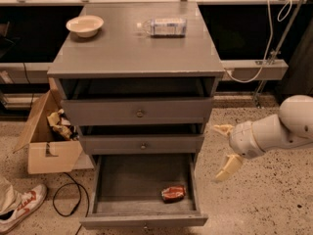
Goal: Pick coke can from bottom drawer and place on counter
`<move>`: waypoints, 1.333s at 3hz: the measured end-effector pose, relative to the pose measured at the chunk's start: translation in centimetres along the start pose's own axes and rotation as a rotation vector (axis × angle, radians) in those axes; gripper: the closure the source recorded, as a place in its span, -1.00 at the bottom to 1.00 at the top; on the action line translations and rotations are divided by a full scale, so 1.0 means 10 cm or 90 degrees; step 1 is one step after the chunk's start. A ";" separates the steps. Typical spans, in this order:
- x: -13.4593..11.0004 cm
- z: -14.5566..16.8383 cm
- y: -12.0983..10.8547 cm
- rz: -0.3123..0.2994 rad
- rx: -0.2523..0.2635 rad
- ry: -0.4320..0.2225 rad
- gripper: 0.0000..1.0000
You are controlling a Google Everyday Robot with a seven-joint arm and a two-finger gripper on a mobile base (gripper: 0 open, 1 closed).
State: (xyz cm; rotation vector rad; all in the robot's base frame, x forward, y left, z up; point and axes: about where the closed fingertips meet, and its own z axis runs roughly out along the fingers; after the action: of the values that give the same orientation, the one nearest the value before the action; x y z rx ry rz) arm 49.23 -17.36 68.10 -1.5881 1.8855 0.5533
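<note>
The coke can (173, 193) lies on its side, red and dented, in the front right part of the bottom drawer (142, 221), which is pulled out. My gripper (224, 150) hangs to the right of the cabinet, level with the middle drawer and above and right of the can. Its two cream fingers are spread apart and hold nothing. The white arm reaches in from the right edge. The counter (127, 53) is the flat grey cabinet top.
A clear plastic water bottle (162, 27) lies on its side at the back of the counter. A cream bowl (84, 25) stands at its back left. A cardboard box (48, 136) with crumpled paper, a cable and a shoe (19, 210) lie on the floor to the left.
</note>
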 end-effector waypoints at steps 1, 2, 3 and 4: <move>0.16 0.35 -0.10 -0.008 0.011 -0.027 -1.00; 0.24 0.44 -0.11 -0.002 0.011 -0.024 -1.00; 0.44 0.62 -0.14 0.011 0.009 -0.012 -1.00; 1.02 1.11 -0.28 -0.003 -0.007 0.020 -1.00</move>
State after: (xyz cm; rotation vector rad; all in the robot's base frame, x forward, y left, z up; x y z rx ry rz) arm 52.93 -17.97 53.28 -1.6169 1.9038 0.5402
